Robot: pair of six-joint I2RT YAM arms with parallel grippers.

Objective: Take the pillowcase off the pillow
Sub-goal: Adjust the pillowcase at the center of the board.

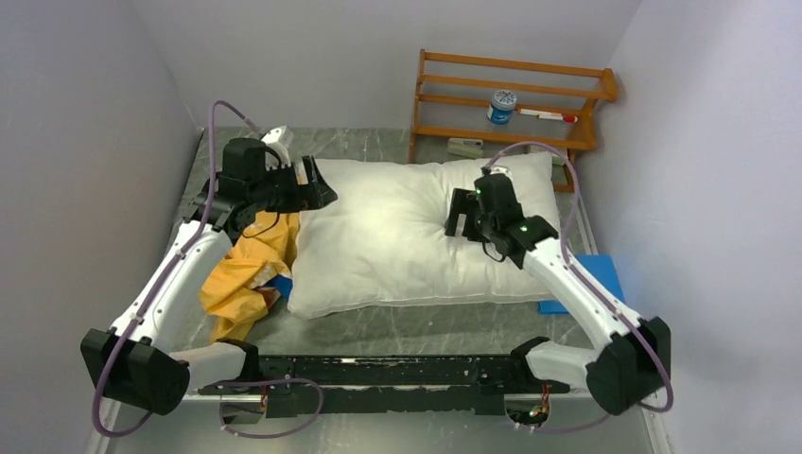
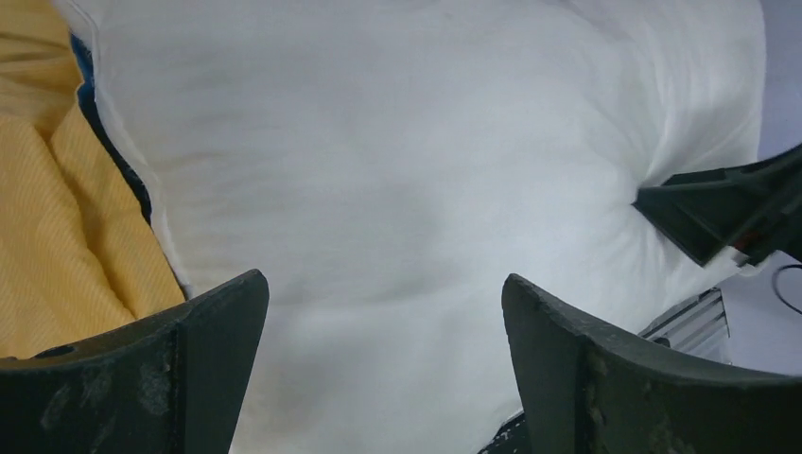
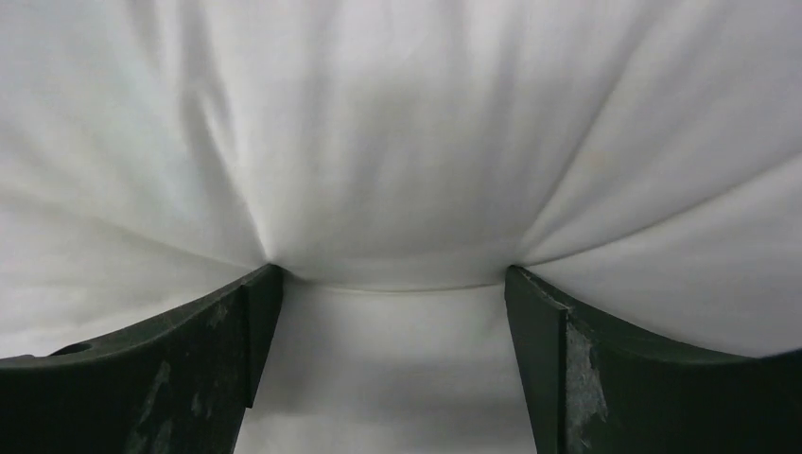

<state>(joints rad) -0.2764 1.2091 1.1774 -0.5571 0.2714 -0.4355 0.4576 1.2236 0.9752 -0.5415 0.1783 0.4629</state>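
Note:
The plump white pillow (image 1: 397, 236) lies bare across the middle of the table. The pillowcase (image 1: 248, 272) sits crumpled at its left end, yellow-orange side up with a bit of blue showing. My left gripper (image 1: 326, 194) hovers over the pillow's (image 2: 407, 142) far left corner, open and with nothing between its fingers (image 2: 383, 284); the yellow pillowcase (image 2: 57, 236) lies to its left. My right gripper (image 1: 461, 216) is on the pillow's right part, open, its fingertips (image 3: 260, 284) dug into the white cloth (image 3: 397, 142), which bulges between them.
A wooden rack (image 1: 511, 95) stands at the back right with a blue-and-white jar (image 1: 503, 106) and a marker (image 1: 547, 115). A flat blue pad (image 1: 591, 284) lies right of the pillow. Walls close in on both sides.

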